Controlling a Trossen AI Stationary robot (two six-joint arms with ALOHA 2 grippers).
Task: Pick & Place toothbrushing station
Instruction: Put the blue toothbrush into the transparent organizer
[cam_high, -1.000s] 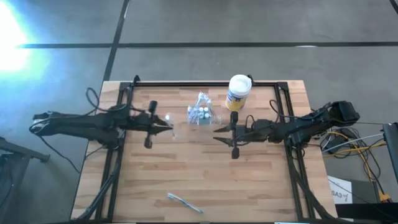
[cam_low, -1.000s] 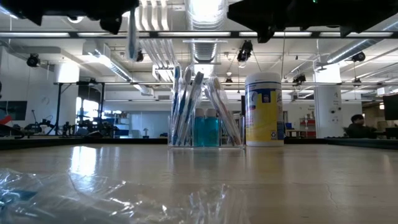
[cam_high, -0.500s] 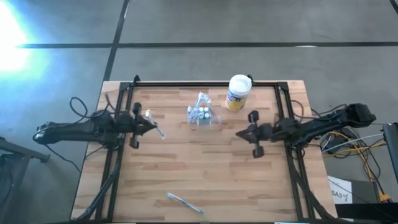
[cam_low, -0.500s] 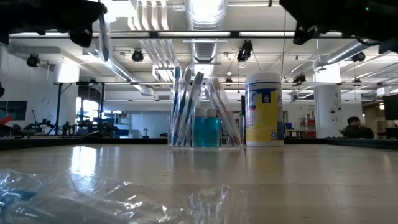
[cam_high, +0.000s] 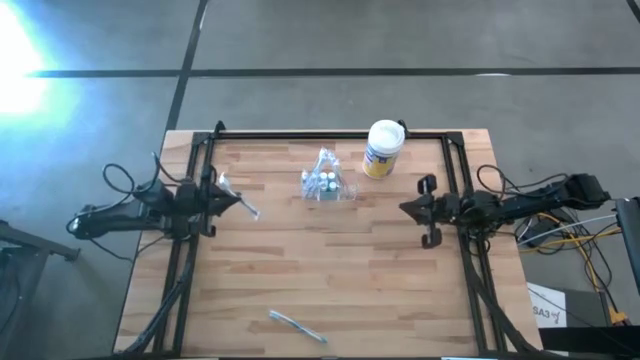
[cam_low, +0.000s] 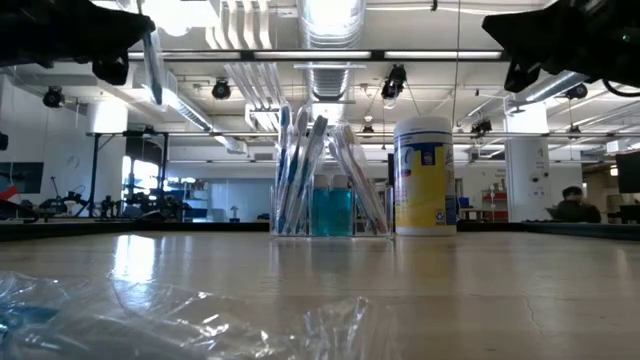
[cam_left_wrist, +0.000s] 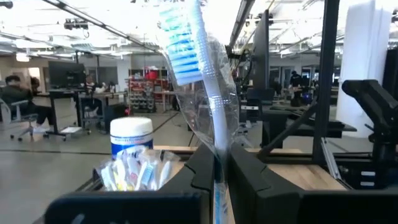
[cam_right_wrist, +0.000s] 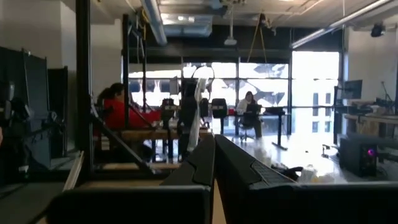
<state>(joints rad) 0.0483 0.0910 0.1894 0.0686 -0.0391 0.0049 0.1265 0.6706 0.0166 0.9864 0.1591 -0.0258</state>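
The toothbrushing station (cam_high: 325, 184) (cam_low: 330, 190) is a small clear holder with brushes and white-capped bottles. It stands on its base at the table's far middle, next to a white-lidded yellow canister (cam_high: 382, 147) (cam_low: 425, 175). My left gripper (cam_high: 230, 199) (cam_left_wrist: 217, 186) hovers at the table's left edge, shut on a clear-wrapped toothbrush (cam_high: 248, 210) (cam_low: 152, 65) with blue bristles (cam_left_wrist: 183, 43). My right gripper (cam_high: 405, 208) (cam_right_wrist: 214, 158) hovers near the right edge, shut and holding nothing. My left gripper pinches the wrapped toothbrush's handle (cam_left_wrist: 217, 163) between its two fingers, through the clear wrapper. The fingers reach about level from the table's left, and the brush lies slanted across them. Its bristle head stands out past the fingertips. The brush is lifted clear of the table.
Another wrapped toothbrush (cam_high: 297, 326) lies near the table's front edge; its crinkled clear wrap (cam_low: 150, 320) fills the low view's foreground. A black frame (cam_high: 330, 135) rims the wooden table. Bare wood lies between the two grippers.
Both arms have drawn back from the table's middle. My left gripper went toward the left edge, carrying the toothbrush with it. My right gripper went toward the right edge and shut on nothing. The station and the canister have stayed put.
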